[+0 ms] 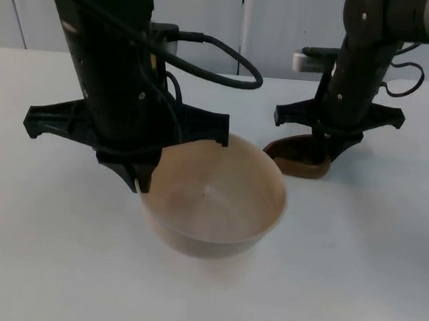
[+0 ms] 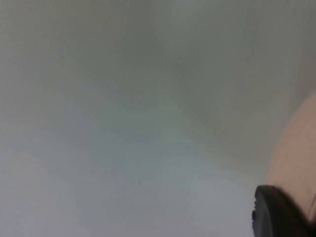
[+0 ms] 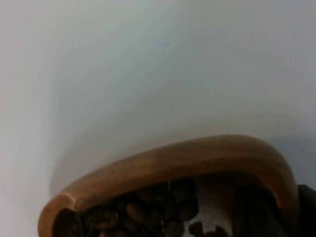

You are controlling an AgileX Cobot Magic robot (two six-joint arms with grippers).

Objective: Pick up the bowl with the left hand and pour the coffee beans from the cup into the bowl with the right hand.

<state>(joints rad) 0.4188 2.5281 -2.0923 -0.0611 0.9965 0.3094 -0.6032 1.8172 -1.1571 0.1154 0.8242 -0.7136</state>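
Left pincer (image 1: 140,181) is down at the near-left rim of the bowl (image 1: 211,205), fingers look clamped on the rim, one fingertip outside the wall; the inner one is hidden by the arm, so that grip is probably right but not fully visible. Left wrist view: a black fingertip (image 2: 276,215) sits against the tan bowl wall (image 2: 296,163), rest is blurred worktop.

The bowl is tan, sitting mid-worktop; I can't tell whether it is lifted. No beans visible inside.

Right pincer (image 1: 324,150) is at the cup (image 1: 298,157), a small dark-brown wooden vessel just behind and right of the bowl, near its far-right rim with a thin gap. Fingers go down into/over the cup's right side, clamped on its wall. Right wrist view: cup rim (image 3: 187,158) arcs across, coffee beans (image 3: 143,212) inside, its lower part cut off by the frame.

Worktop (image 1: 369,277) has open room along the near edge and toward both side edges. The far edge meets the grey wall (image 1: 284,25) behind the arms.
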